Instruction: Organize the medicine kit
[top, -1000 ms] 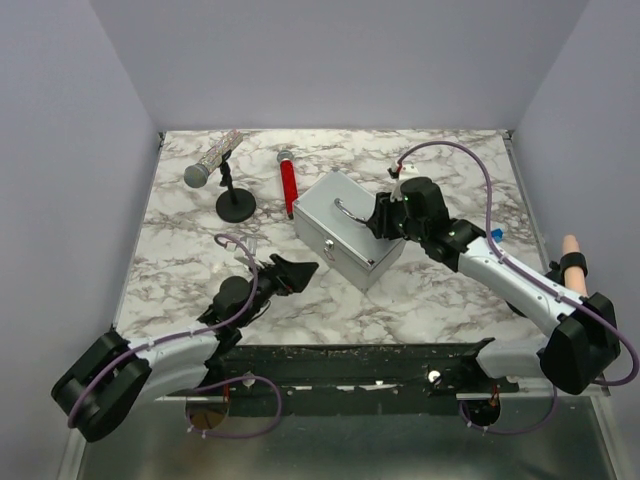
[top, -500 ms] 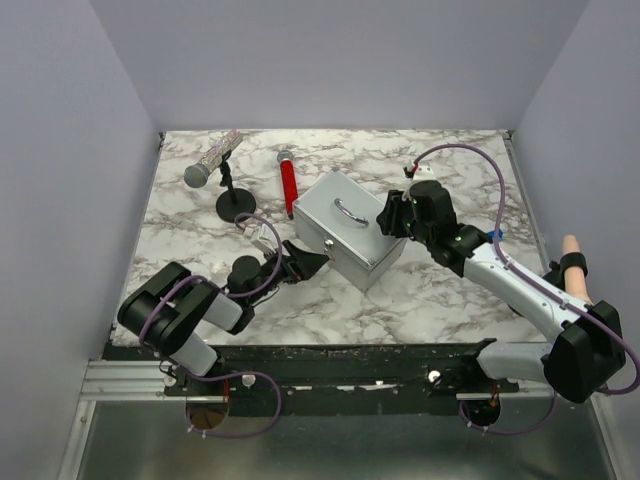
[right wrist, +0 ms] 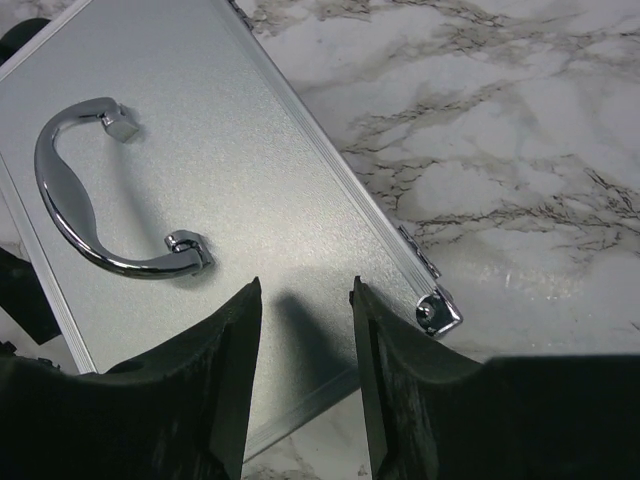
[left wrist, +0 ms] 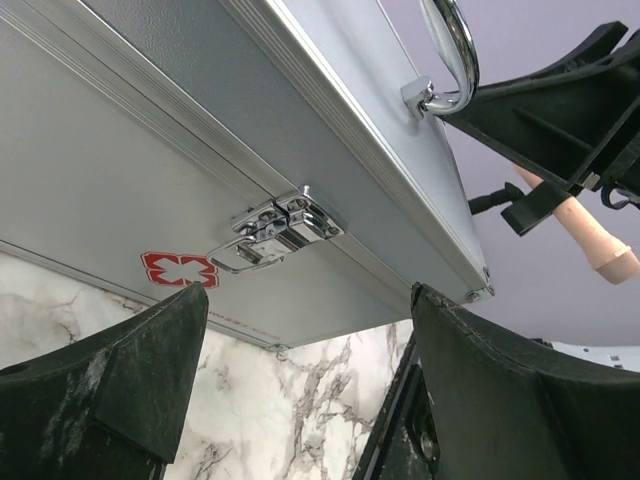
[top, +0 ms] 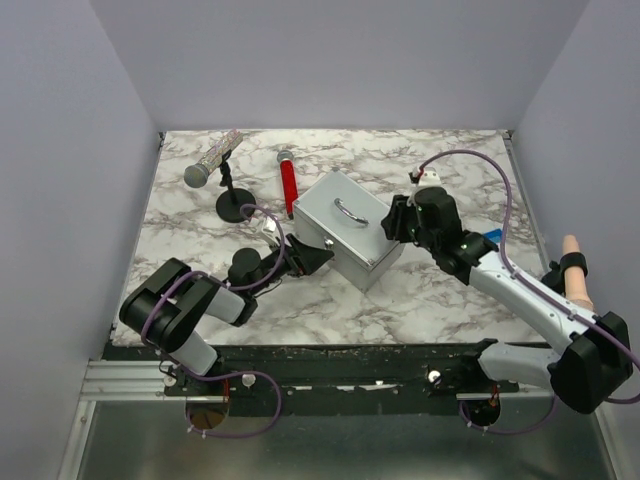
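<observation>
White marble-patterned surface [top: 440, 300] is carrying everything. Medicine kit [top: 345, 228] is sitting near the middle, turned at an angle, lid shut, handle standing up on top. Red stick-shaped item [top: 288, 182] with a grey cap is lying just beside the kit's far-left side. Black round stand base [top: 235, 205] is resting left of that, holding a glittery microphone [top: 212, 160] tilted. Small blue item [top: 493, 237] is showing at right, partly hidden.

The medicine kit [top: 345, 232] is a grey metal box with its lid shut, resting flat and turned at an angle near the middle of the marble table [top: 430, 300]. A curved chrome handle [top: 350, 212] stands up on the lid. The front wall carries a chrome latch [left wrist: 275, 228] and a small red mark [left wrist: 178, 268].
</observation>
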Tool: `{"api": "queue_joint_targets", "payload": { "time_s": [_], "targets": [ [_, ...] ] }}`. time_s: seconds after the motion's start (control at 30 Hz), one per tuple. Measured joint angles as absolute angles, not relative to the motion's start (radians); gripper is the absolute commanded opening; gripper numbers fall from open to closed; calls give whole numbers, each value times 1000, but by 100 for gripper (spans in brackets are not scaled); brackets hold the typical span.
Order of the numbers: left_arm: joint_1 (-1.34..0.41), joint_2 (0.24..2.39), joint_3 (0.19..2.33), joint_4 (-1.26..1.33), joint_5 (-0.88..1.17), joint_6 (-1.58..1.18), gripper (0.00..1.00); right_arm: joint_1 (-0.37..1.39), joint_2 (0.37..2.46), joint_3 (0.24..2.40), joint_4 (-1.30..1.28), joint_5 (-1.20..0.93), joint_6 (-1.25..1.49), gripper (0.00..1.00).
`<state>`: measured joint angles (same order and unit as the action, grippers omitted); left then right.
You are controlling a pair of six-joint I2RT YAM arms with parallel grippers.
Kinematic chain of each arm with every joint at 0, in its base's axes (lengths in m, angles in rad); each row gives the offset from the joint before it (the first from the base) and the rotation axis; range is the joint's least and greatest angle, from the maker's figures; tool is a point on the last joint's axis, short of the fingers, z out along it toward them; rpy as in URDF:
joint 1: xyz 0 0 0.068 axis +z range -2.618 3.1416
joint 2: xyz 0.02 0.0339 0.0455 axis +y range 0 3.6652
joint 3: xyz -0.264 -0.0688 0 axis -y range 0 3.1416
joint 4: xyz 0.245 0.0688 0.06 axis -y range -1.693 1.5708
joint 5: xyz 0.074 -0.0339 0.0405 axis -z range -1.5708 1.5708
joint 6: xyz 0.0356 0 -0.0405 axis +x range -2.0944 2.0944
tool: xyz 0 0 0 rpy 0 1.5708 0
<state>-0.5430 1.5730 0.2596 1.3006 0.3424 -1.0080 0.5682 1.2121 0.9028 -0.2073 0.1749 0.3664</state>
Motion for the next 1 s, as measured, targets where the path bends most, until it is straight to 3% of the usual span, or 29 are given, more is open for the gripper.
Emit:
{"api": "queue_joint_targets", "payload": {
  "time_s": [0.47, 0.73, 0.9, 1.0],
  "targets": [
    [-539, 1579, 270, 1301, 396, -1041, 92, 567, 896, 678, -368, 281, 439, 41],
    [-539, 1581, 324, 1301, 442, -1071, 93, 567, 1021, 667, -392, 245, 452, 43],
    [-538, 1614, 356, 1303, 472, -1092, 93, 560, 1138, 767, -395, 256, 445, 47],
    [-538, 1627, 358, 1301, 488, -1106, 99, 539, 1205, 842, -405, 266, 435, 48]
  ]
}}
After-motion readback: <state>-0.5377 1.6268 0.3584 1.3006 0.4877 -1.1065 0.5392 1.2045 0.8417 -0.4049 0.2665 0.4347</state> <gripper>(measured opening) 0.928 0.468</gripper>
